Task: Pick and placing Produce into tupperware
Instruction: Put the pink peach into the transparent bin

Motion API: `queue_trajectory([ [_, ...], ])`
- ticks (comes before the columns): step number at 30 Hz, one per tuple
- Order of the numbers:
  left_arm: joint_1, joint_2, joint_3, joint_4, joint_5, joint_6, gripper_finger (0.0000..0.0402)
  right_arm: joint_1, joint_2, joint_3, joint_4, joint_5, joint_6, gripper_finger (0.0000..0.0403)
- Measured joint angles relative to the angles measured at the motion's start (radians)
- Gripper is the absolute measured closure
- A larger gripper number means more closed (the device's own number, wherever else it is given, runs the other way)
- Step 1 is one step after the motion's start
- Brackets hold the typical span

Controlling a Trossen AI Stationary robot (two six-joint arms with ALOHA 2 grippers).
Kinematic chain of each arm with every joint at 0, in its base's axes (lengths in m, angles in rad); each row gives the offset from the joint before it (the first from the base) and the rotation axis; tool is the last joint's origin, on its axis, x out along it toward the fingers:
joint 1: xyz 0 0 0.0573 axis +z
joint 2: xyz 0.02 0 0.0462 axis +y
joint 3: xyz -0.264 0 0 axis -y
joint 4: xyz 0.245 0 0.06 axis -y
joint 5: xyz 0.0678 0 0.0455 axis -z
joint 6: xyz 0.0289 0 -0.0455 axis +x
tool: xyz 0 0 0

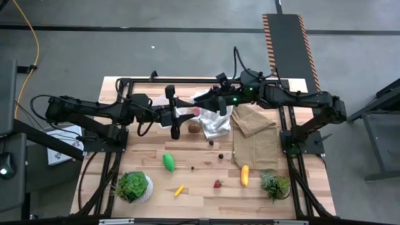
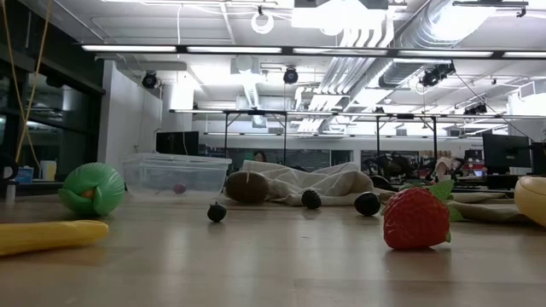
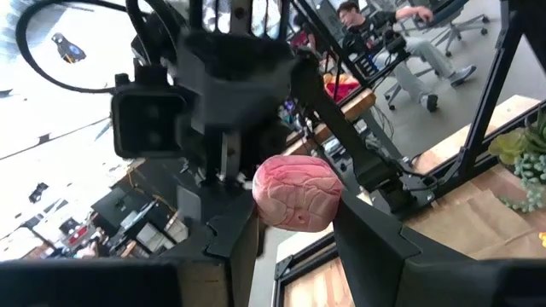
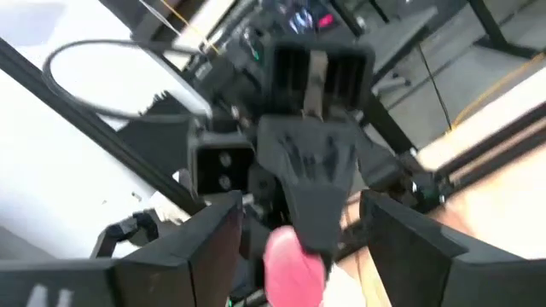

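My left end effector (image 3: pixel 294 234): raised above the back middle of the bench, clamped on a pink, wrinkled produce piece (image 3: pixel 297 191) between the two dark fingers (image 3: pixel 235 230).
My right end effector (image 1: pixel 206 100): held high, facing my left one across a small gap; in my right wrist view the pink piece (image 4: pixel 294 260) sits just ahead of my fingers, which are spread apart and grip nothing.
Tupperware (image 2: pixel 177 174): clear container on the bench toward the back, beside the white cloth (image 1: pixel 212 119); a small pink-purple thing shows through its wall.
Kiwi-like ball (image 1: pixel 194 128): brown, on the bench just beside the white cloth.
Green oval (image 1: pixel 168 162): lying on the wood, nearer the front.
Yellow pieces: a small one (image 1: pixel 179 190) near the front edge, a larger one (image 1: pixel 245 175) to its right by the tan cloth (image 1: pixel 253 134).
Strawberry (image 1: pixel 217 184): between the two yellow pieces.
Dark berries (image 1: pixel 220 157): scattered singly mid-bench.
Potted plants: one at the front left (image 1: pixel 133 186), one at the front right (image 1: pixel 275 184).
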Motion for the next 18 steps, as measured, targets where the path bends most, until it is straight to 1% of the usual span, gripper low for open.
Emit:
queue_trajectory([
  [3,0.000,0.000,0.000,-0.014,-0.003,0.000,0.0269,-0.016,0.000,0.000,0.062,0.004,-0.014,0.0174],
  [6,0.000,-0.003,0.000,-0.034,-0.005,-0.004,0.0269,-0.031,0.000,0.000,0.148,0.054,-0.069,0.0174],
  [10,0.000,-0.003,0.000,-0.059,-0.051,-0.032,0.0269,-0.053,-0.001,0.000,0.359,0.119,-0.145,0.0174],
  [12,0.000,-0.003,0.000,-0.066,-0.079,-0.035,0.0269,-0.065,-0.003,0.000,0.432,0.157,-0.173,0.0174],
  [14,0.000,-0.003,0.000,-0.077,-0.111,-0.039,0.0269,-0.078,-0.007,0.000,0.442,0.189,-0.183,0.0174],
  [18,0.001,-0.004,0.000,-0.105,-0.216,-0.098,0.0269,-0.101,-0.021,0.000,0.362,0.233,-0.207,0.0174],
])
